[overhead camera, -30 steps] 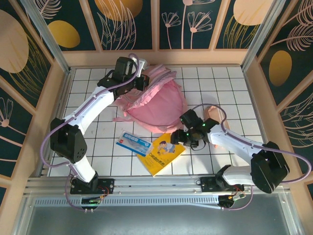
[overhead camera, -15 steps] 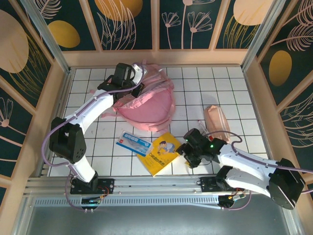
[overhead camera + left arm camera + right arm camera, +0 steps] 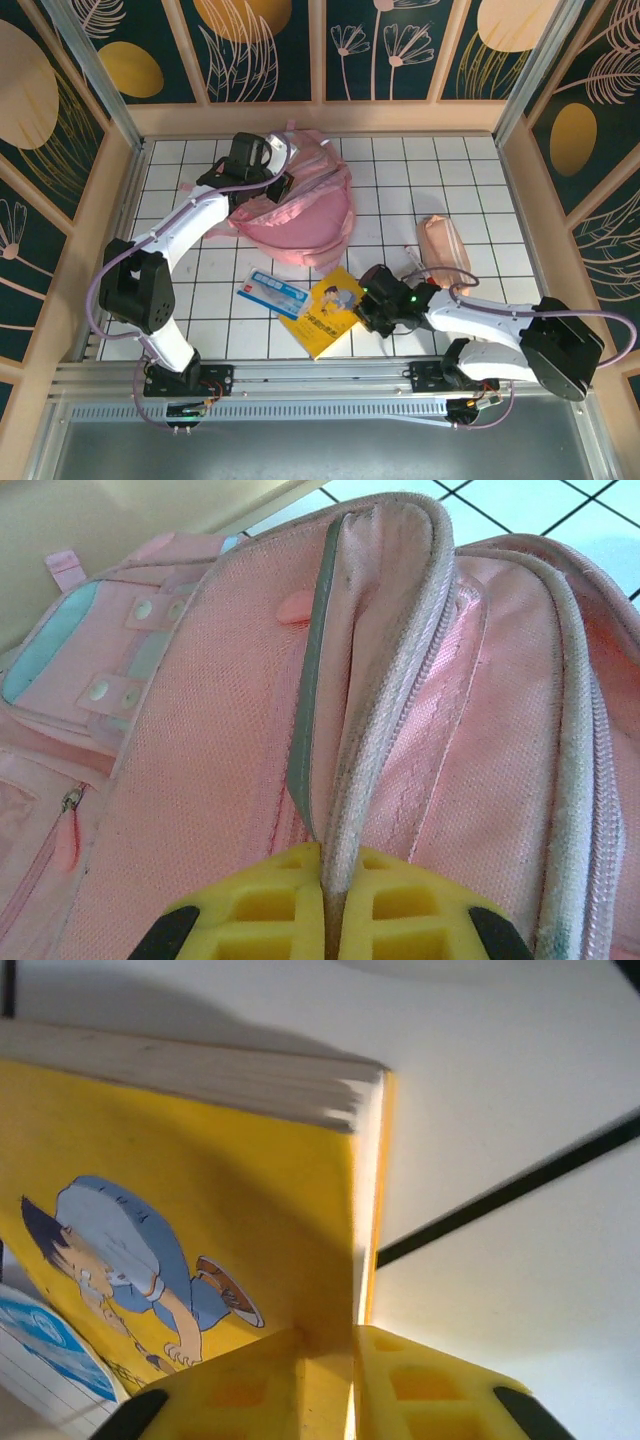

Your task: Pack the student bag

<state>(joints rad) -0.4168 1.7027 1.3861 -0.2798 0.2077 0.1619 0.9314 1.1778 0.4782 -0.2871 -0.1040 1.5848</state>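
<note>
- Left gripper [image 3: 326, 878] pinches shut on a rim fold of the student bag [image 3: 305, 215], at the table's [image 3: 480, 180] 11 o'clock.
- Right gripper [image 3: 328, 1355] clamps the yellow book [image 3: 322, 318]; the bag lies at its 11 o'clock, apart.

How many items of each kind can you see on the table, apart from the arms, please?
Backpacks: 1, the pink student bag
Books: 1, the yellow book
Stationery packs: 1, the blue-and-white pack
Pouches: 1, the peach pouch
Markers: 1, the red-and-white marker
Total: 5
</note>
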